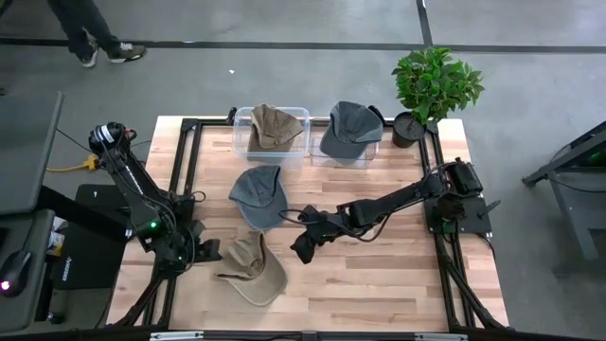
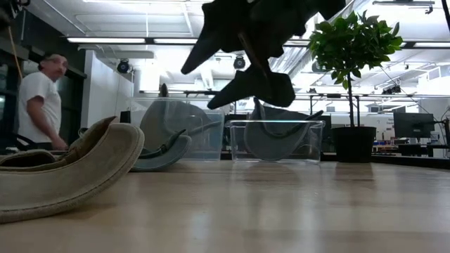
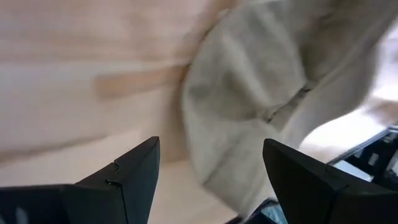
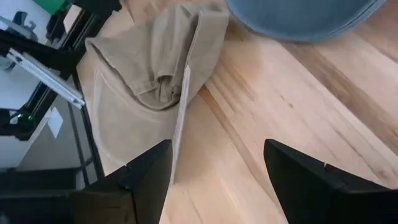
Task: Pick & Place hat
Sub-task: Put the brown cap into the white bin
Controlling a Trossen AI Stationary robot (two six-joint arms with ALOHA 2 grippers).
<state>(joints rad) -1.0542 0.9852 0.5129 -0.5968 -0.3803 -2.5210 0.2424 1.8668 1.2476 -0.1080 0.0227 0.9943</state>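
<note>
A tan hat (image 1: 252, 270) lies on the wooden table near its front left; it also shows in the low view (image 2: 70, 172) and in both wrist views (image 3: 261, 106) (image 4: 149, 68). My left gripper (image 1: 210, 253) stands open just left of it, angled down, with the hat ahead of its fingers (image 3: 211, 146) and nothing between them. A grey-blue hat (image 1: 258, 194) lies on the table farther back. My right gripper (image 1: 303, 248) hangs open above the table's middle (image 2: 235, 70), right of the tan hat, holding nothing (image 4: 217, 149).
Two clear bins stand at the far edge, one (image 1: 273, 133) holding a tan hat and one (image 1: 348, 137) holding a grey hat. A potted plant (image 1: 431, 90) sits at the far right corner. Black frame rails (image 1: 180, 189) border the table. A person (image 2: 39, 105) stands beyond it.
</note>
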